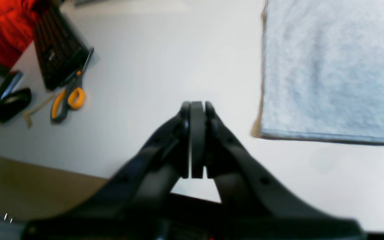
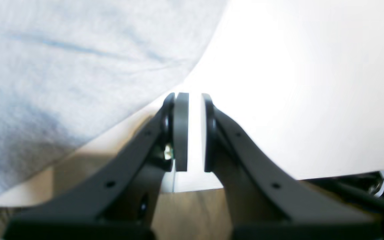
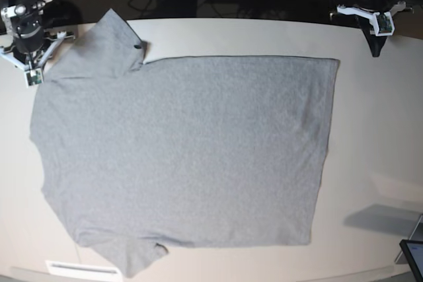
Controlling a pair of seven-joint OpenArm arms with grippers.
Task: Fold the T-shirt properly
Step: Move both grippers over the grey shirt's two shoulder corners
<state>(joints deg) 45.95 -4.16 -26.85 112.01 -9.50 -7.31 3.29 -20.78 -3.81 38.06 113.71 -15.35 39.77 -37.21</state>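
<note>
The heather-grey T-shirt [image 3: 185, 150] lies spread flat on the pale table [image 3: 377, 130], plain side up, with its hem toward the right and its sleeves at the upper left and lower left. My left gripper [image 1: 197, 106] hovers shut and empty over bare table, off the hem corner [image 1: 328, 66]; in the base view this gripper [image 3: 378, 49] is at the far right. My right gripper [image 2: 194, 96] has its jaws slightly apart with nothing between them, beside the shirt's edge [image 2: 62, 66]; in the base view it [image 3: 30, 78] is by the upper sleeve.
Orange-handled scissors [image 1: 68, 98], a dark keyboard [image 1: 57, 50], a black mouse [image 1: 12, 105] and red cloth [image 1: 2, 30] lie at the table's end on my left. A tablet corner [image 3: 413, 255] shows at the front right. Cables [image 2: 372, 193] hang below the table edge.
</note>
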